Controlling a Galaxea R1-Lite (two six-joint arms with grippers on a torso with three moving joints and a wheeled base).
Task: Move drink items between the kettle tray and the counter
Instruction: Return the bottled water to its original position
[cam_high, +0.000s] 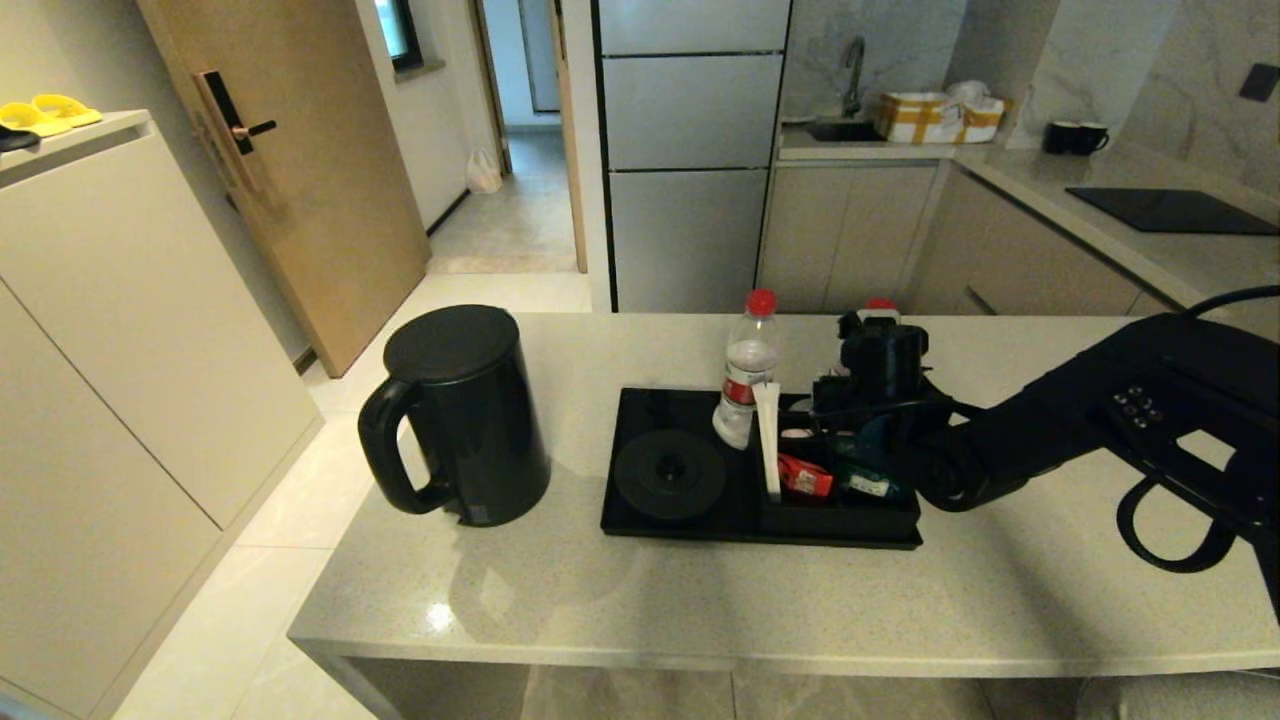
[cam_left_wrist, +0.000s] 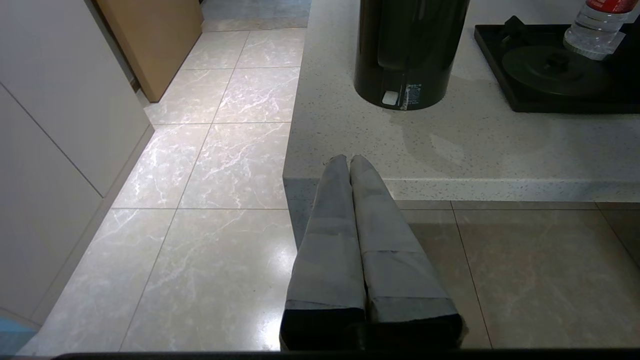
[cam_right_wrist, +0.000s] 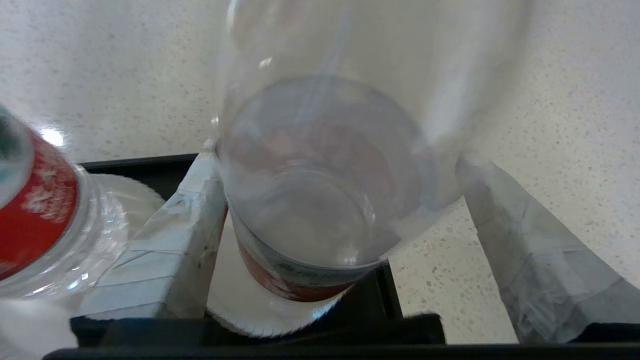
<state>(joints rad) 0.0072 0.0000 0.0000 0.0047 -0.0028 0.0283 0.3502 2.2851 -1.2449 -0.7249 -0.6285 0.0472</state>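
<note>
Flanking right tool: second bottle

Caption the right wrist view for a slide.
Right gripper open around a clear water bottle standing on the kettle tray, a second bottle beside it.

Bare counter before the tray; kettle blocking its left.

txt: none legible | bottle label: red/white, print too small to read | kettle base sticker: fine print, unreadable | 2nd bottle label: red band, blurred, no chars made out | sachets in tray box: markings, can't read
</note>
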